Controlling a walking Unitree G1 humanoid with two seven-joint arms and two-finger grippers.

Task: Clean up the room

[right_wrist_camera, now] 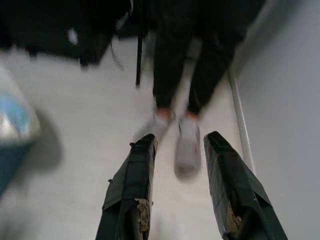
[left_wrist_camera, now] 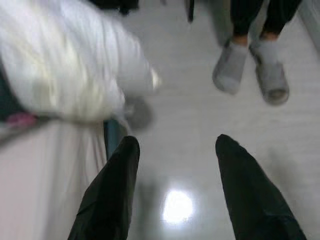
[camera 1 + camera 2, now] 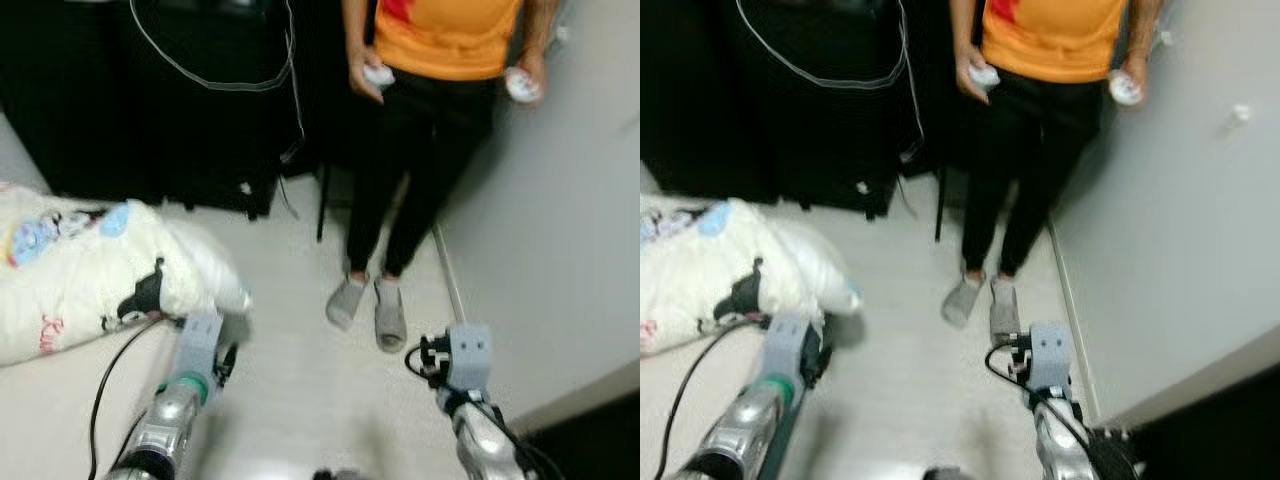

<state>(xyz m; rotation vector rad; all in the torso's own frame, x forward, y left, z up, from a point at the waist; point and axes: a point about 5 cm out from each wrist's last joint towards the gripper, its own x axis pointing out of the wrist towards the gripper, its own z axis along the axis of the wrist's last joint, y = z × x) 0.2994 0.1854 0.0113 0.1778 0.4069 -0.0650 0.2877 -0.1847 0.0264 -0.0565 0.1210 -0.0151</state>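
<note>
- Clearly a quilt (image 3: 90,270) as the thing to tidy: cream, printed with cartoon figures, lying on the bed (image 3: 50,400) with one corner hanging out over the pale floor (image 3: 290,330).
- Left end effector (image 2: 172,195) just below that overhanging corner, fingers spread wide, holding nothing, pointed at bare floor beside the quilt.
- Right end effector (image 1: 180,190) well apart from the quilt, toward the grey wall (image 3: 560,250); fingers parted and empty too.
- Beyond the quilt, a person (image 3: 430,120) in an orange top and dark trousers, grey slippers on, a small white controller in each hand; dark furniture (image 3: 150,100) with a trailing white cable behind.
- Probably light and very soft to handle: fabric likely to bunch and sag, no risk of breakage, some risk of slipping out of a shallow pinch.
- Best taken at the loose corner nearest the left end effector, or by a deep fold of cover and filling together; a bite on the smooth middle likely to slide off.
- Blurred views, so fine detail of print and seams not readable.
</note>
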